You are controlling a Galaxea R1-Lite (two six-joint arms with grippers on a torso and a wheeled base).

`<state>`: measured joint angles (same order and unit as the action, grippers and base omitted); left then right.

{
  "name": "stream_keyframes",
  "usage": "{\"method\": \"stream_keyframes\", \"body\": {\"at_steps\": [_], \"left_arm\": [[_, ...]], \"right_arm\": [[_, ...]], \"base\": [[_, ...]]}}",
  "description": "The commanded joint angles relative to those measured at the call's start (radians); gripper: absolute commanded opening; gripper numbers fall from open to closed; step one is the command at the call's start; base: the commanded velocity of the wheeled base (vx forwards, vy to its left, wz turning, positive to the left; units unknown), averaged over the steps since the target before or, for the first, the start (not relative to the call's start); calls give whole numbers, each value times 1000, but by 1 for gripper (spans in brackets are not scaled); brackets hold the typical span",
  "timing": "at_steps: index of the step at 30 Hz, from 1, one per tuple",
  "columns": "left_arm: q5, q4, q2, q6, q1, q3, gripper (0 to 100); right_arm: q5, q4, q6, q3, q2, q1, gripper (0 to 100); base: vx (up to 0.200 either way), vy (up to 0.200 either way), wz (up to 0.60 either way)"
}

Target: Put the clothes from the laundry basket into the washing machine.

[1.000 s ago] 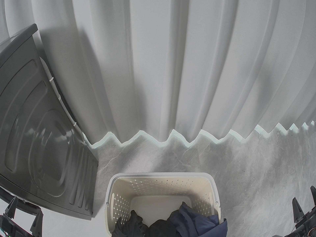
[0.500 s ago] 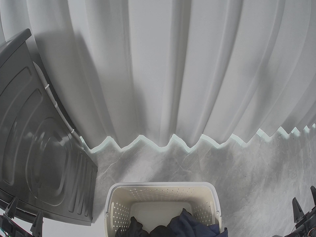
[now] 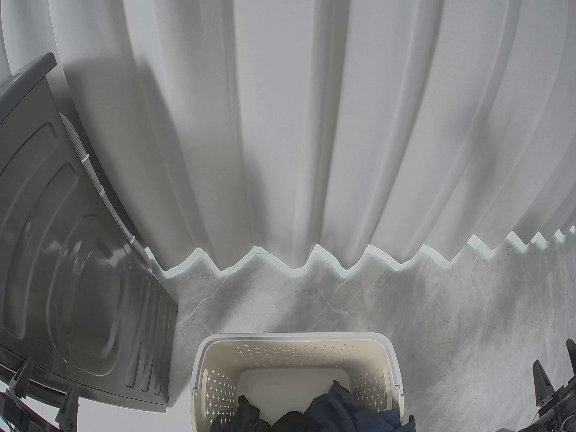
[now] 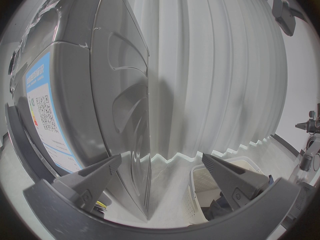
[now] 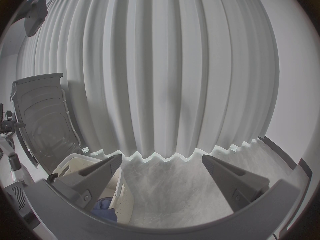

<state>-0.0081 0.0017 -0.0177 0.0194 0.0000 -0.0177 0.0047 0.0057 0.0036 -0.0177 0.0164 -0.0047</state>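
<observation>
Both grippers are empty. The left gripper has its two dark pointed fingers spread wide on nothing, and the right gripper is spread the same way. The left one hangs low beside the grey metal washing machine, close to its ribbed side panel. The right one hangs low on the opposite side, over the grey marbled floor, apart from the basket.

Between them sits the cream perforated plastic laundry basket, just beside the machine's near corner. Bunched against its near wall lie the dark clothes: a navy garment spilling toward the right rim, with black fabric next to it. The far half of the basket's floor is bare. A white pleated curtain hangs behind everything.

The task looks far from finished. No garment is gripped, none is seen at the machine, and the load is not yet lifted. Whether the machine's door stands open cannot be told from these views. What seems left is to reach into the basket, grasp a garment, carry it across, and repeat.
</observation>
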Motion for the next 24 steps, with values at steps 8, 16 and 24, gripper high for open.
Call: {"method": "stream_keyframes", "body": {"at_steps": [8,16,24], "left_arm": [[0,0,18,1,0,16,100],[0,0,18,1,0,16,100],[0,0,18,1,0,16,100]], "right_arm": [[1,0,-1,16,-16,0,100],[1,0,1,16,-16,0,100],[0,0,-1,16,-16,0,100]], "base": [[0,0,0],[0,0,0],[0,0,0]]}}
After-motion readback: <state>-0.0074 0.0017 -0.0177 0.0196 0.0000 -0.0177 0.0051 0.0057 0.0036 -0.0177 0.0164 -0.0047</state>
